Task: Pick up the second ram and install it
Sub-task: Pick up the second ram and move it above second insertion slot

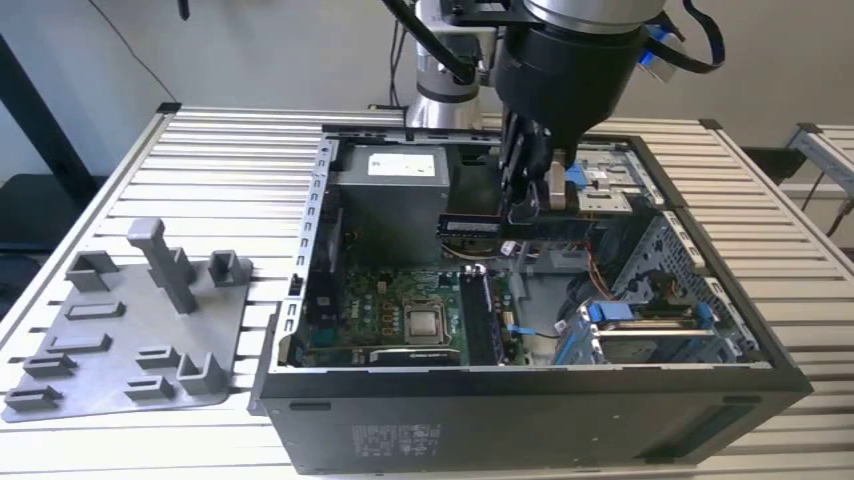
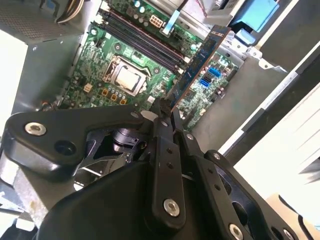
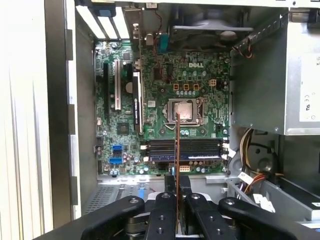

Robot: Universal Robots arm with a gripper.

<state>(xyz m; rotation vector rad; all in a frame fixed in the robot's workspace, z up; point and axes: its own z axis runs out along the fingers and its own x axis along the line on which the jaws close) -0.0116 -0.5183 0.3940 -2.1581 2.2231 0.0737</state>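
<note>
Item 1. The black two-finger gripper (image 3: 177,189) is pressed together on the second ram (image 3: 177,150), a thin, long, dark green memory board. One finger bears on each flat face. In the first wrist view the board shows edge-on as a narrow line running away from the fingertips.

Item 2. In the exterior view the board (image 1: 481,226) hangs level with its long edge downward. It is inside the open top of the case, well above the motherboard and touching nothing but the gripper (image 1: 531,205).

Item 3. Beyond the board lies the green motherboard (image 3: 200,80) with its bank of long black memory slots (image 3: 185,148), just beside the square silver processor socket (image 3: 186,111). The board is not in a slot.

Item 4. Around these stand the black steel computer case (image 1: 534,420) and the grey metal power supply box (image 1: 387,200).

Item 5. Farthest out are the slatted aluminium desk (image 1: 200,150) and a flat grey plastic tray with upright posts (image 1: 120,330), on the exterior view's left.

Assessment: the board is judged light and stiff but fragile. Its faces are smooth enough to pivot in a narrow pinch. The hold belongs on the flat faces near the upper edge, clear of the contact edge. Side load would risk bending it.
</note>
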